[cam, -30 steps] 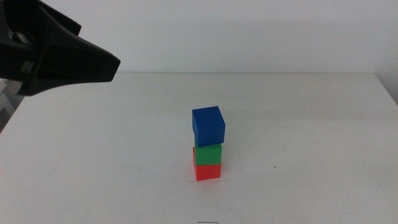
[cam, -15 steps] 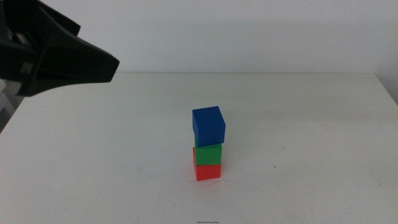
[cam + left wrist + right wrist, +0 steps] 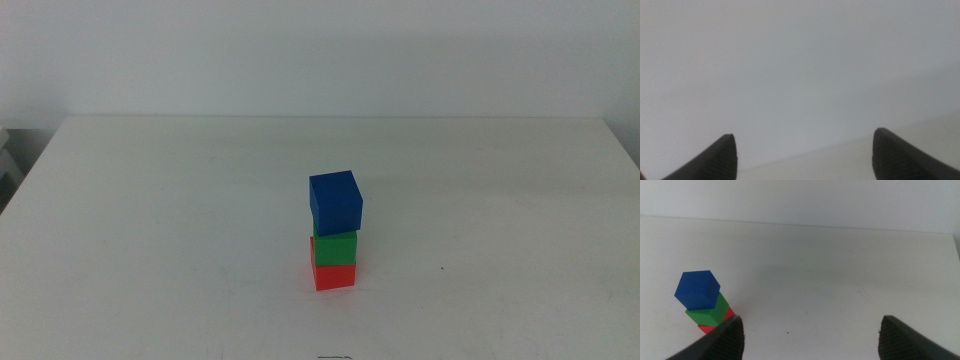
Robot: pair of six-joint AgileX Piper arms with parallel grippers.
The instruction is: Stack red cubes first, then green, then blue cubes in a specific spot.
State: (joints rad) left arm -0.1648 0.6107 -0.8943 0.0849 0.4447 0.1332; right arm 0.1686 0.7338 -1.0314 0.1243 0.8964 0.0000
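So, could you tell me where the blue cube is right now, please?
In the middle view the blue cube sits near the centre of the white table, on top of the green cube, which rests on the red cube; no gripper touches it.

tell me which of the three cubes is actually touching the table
The red cube. It sits at the bottom of the stack on the white table; the green cube rests on it, and the blue cube tops the green one.

middle: high, forward-down over table [image 3: 150, 200] | left wrist: blank wall and a strip of table | right wrist: high, shares cube stack [image 3: 704, 302] with middle
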